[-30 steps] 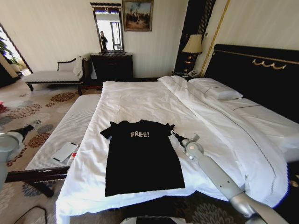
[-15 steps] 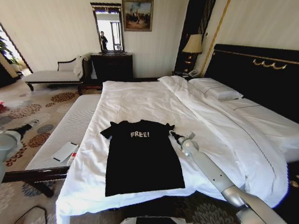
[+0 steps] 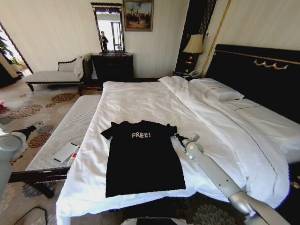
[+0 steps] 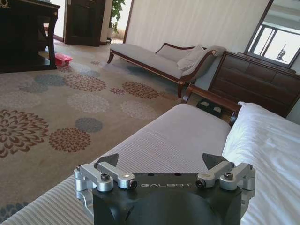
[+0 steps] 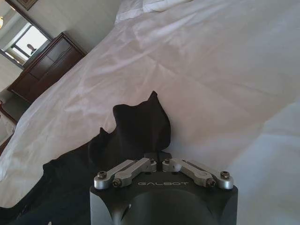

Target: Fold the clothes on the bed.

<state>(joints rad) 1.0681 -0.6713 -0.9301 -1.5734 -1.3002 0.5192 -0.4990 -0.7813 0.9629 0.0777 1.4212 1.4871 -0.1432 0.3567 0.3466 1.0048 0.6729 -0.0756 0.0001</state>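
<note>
Right black-and-silver metal gripper extended far forward, fingers pinched together. Left black-and-silver metal gripper near left, fingers spread.

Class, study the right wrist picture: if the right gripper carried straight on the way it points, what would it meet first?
Most likely the sleeve of the black short-sleeved cotton T-shirt, lying directly ahead of the shut right gripper on the white bed sheet. Depth is unclear; it may already touch the fabric.
</note>
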